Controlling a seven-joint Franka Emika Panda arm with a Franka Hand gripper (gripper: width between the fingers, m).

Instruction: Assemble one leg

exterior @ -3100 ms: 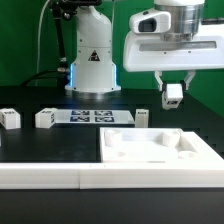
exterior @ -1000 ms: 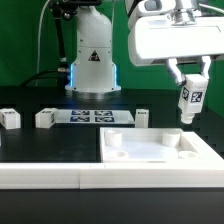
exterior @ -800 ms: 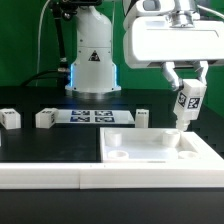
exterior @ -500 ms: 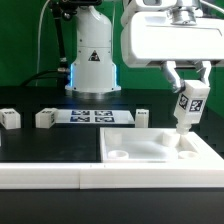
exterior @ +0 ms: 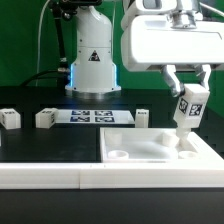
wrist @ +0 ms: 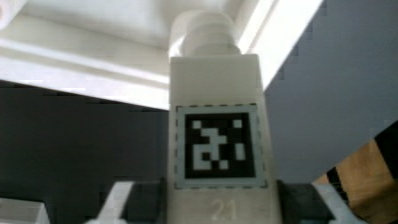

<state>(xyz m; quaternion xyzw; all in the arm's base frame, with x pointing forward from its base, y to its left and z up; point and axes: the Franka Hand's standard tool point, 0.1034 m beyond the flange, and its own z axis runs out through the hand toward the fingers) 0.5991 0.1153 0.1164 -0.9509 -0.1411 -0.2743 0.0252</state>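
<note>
White plastic everywhere: we've got the leg (exterior: 186, 115) clamped between the claw (exterior: 187, 93) fingers at about 3 o'clock in the exterior view. It's tilted a touch, peg end down over the panel (exterior: 140, 165) and its corner socket (exterior: 187, 150). Can't tell if it's touching yet. We reckon it's gripped high so the round peg is free to drop in. It's a smooth square post with a crisp black-and-white tag (wrist: 217, 145). A spare leg (exterior: 45, 118) sits at 9 o'clock.
</note>
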